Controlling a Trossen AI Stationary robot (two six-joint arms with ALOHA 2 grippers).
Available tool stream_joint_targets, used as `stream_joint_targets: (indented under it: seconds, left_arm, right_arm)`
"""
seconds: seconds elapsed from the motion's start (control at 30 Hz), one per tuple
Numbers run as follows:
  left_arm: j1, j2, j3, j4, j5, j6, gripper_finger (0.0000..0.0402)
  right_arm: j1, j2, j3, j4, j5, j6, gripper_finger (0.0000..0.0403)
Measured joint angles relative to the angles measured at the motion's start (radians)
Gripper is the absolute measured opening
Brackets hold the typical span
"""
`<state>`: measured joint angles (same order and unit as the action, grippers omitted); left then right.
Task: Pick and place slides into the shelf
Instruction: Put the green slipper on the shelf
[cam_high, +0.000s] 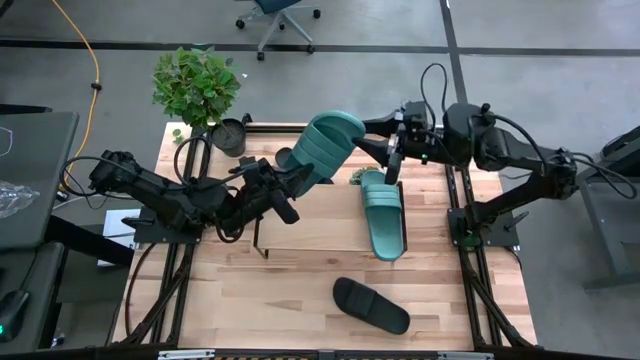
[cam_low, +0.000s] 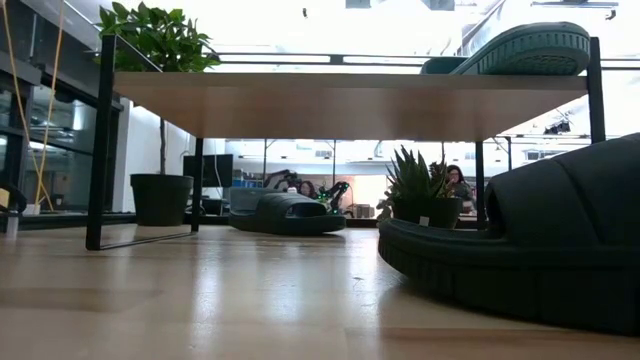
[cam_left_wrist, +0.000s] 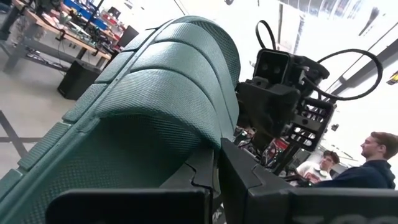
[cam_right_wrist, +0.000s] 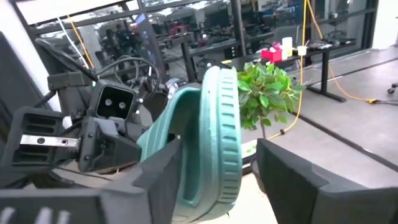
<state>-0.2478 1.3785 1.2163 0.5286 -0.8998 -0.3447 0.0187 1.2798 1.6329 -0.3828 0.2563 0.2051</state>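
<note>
While clenched on a raised teal slide (cam_high: 328, 147), left gripper (cam_high: 296, 180); right gripper (cam_high: 392, 150) released, astride it.

One slide (cam_high: 383, 214) on the shelf (cam_high: 310, 225), another (cam_high: 371, 305) before it.

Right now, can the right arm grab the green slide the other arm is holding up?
Probably yes. The left gripper holds the raised teal slide by one end, and the right gripper is open with its fingers either side of the slide's edge. Nothing is in between.
</note>
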Motion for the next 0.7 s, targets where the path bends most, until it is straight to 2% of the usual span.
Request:
stream_joint_targets:
  seconds: [0.17, 0.5, 0.7]
  left_arm:
    - [0.0, 0.0, 0.0, -0.002, 0.0, 0.0, 0.0]
    - [0.0, 0.0, 0.0, -0.008, -0.001, 0.009, 0.0002]
    - [0.0, 0.0, 0.0, -0.037, -0.008, 0.011, 0.0022]
  right_arm:
    - [-0.024, 0.015, 0.0, 0.0, -0.05, 0.021, 0.0147]
    - [-0.032, 0.018, 0.0, 0.0, -0.046, -0.003, 0.0055]
    - [-0.032, 0.018, 0.0, -0.002, -0.006, -0.019, 0.0029]
